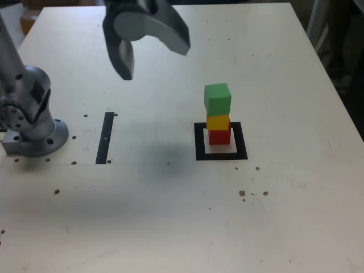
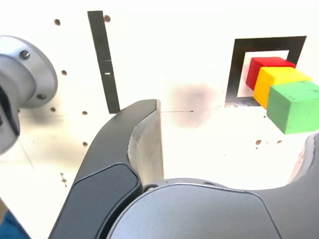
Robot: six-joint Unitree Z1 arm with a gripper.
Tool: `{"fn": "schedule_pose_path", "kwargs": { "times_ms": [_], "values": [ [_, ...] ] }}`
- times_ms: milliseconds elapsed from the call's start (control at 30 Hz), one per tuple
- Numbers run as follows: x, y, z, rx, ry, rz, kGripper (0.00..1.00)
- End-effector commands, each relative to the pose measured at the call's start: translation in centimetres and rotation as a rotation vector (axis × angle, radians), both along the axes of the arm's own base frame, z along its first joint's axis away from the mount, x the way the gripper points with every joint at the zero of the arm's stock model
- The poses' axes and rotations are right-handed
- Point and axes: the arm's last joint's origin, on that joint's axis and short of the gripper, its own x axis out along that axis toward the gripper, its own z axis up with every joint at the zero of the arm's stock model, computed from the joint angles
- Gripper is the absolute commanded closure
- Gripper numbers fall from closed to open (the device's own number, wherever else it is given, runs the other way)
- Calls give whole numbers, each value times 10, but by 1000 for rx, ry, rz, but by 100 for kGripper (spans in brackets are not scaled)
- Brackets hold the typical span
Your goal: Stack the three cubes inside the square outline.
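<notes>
one square outline (image 1: 221, 154), three stacked cubes (image 1: 218, 114)

Wrist view's blown out, exterior's softer
Tabletop (image 2: 199, 59) glares near white; gripper (image 1: 149, 42) motion-blurred, faint shadow under it.

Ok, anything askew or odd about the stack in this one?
Slightly. The green cube sits off-centre on the yellow cube, overhanging toward the exterior camera. Red cube rests inside the square outline. Nothing toppled.

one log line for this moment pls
stack: green cube on yellow cube on red cube | in square outline | gripper: open, empty, raised clear
</notes>
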Motion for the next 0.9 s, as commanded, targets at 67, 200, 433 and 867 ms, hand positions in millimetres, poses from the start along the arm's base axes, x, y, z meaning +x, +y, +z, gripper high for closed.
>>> {"fn": "schedule_pose_path", "kwargs": {
  "times_ms": [67,200,433,867],
  "values": [
    [-21,4,-41,5,83,-12,1],
    [-32,7,-67,19,117,-14,1],
    [-47,10,-88,30,152,-18,1],
    [-54,7,-92,-30,193,-19,0]
  ]
}}
